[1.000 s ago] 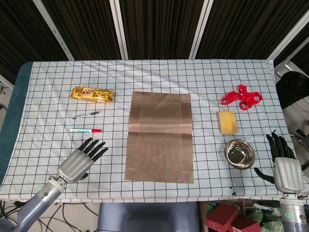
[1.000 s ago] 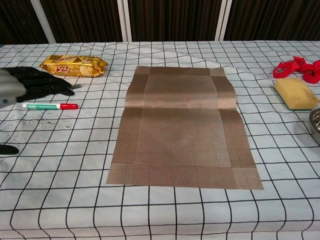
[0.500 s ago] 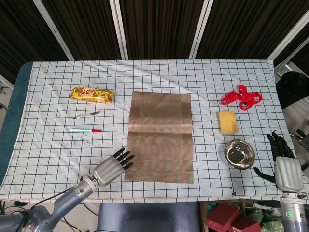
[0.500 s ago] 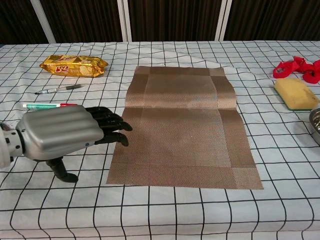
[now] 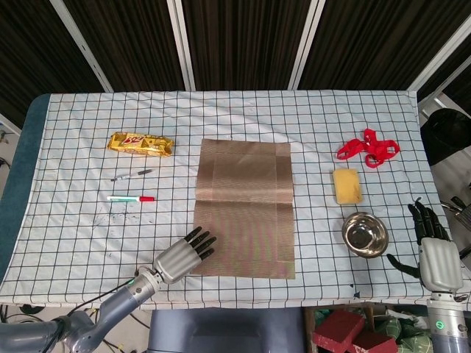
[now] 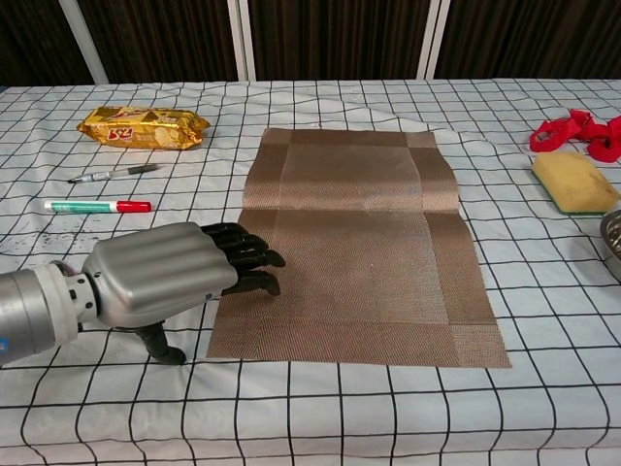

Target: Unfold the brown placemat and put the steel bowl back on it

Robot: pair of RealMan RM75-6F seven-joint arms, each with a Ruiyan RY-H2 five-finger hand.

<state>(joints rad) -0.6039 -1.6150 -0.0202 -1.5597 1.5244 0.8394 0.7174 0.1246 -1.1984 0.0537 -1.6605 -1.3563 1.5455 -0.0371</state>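
Note:
The brown placemat point(image 5: 243, 207) point(image 6: 354, 245) lies flat and spread out at the table's middle, with a crease across it. My left hand point(image 5: 182, 254) point(image 6: 179, 267) rests palm down at the mat's near left corner, fingers point(image 6: 247, 260) extended over its edge and holding nothing. The steel bowl point(image 5: 364, 234) stands upright on the cloth right of the mat; in the chest view only its rim point(image 6: 611, 237) shows. My right hand point(image 5: 434, 252) hovers open right of the bowl at the table's right edge.
A yellow sponge point(image 5: 346, 185) and a red strap point(image 5: 368, 147) lie behind the bowl. Left of the mat are a snack packet point(image 5: 141, 143), a pen point(image 5: 132, 175) and a red-capped marker point(image 5: 129, 198). The checked tablecloth point(image 5: 309, 125) covers the table.
My left hand has moved right and nearer, from beside the marker to the mat's near left corner, fingers now over its edge. The right hand, bowl and mat have stayed put.

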